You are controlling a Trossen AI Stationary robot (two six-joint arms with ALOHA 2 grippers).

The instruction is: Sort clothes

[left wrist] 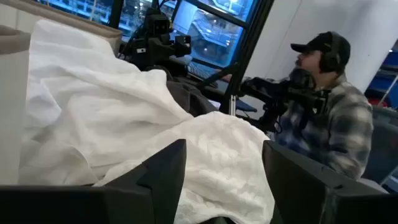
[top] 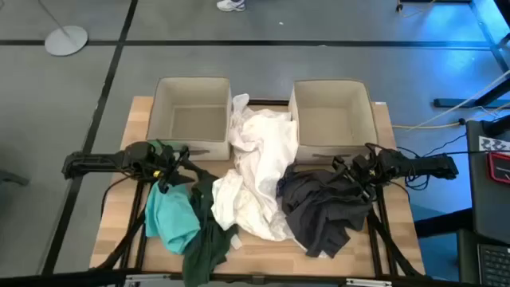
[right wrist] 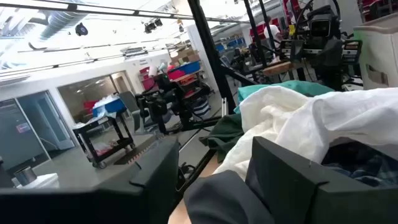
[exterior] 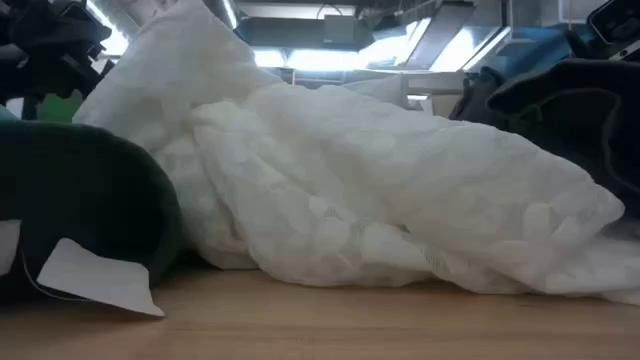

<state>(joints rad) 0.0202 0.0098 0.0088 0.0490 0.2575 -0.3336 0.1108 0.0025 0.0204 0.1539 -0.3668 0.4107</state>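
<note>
Both arms are low over the wooden desk [top: 263, 247], one at each side of the laundry pile. The left claw [top: 171, 169] sits at the left edge of the heap, just above the teal garment [top: 170, 219], and its two dark fingers [left wrist: 165, 171] stand apart with nothing between them, white cloth lying just ahead. The right claw [top: 351, 171] is over on the other side, right at the top edge of the dark grey garment [top: 323, 209]; its fingers [right wrist: 283, 168] are spread too, with grey fabric bunched low between them, though no pinch on it shows.

In the middle lies the big white garment [top: 259, 171], crumpled, running from between the two beige boxes down toward the front of the desk. It touches the grey piece on one side and the dark green garment [top: 209, 239] on the other. That green one trails along beside the teal one and down to the front edge. From desk height, the white cloth [exterior: 380, 190] fills nearly everything, with the green one [exterior: 85, 215] humped beside it and a pale tag [exterior: 100, 278] hanging off it.

The left box [top: 194, 119] and the right box [top: 332, 115] sit at the back, side by side. A person [left wrist: 323, 106] in a plaid shirt, cap and headphones sits beyond the desk.
</note>
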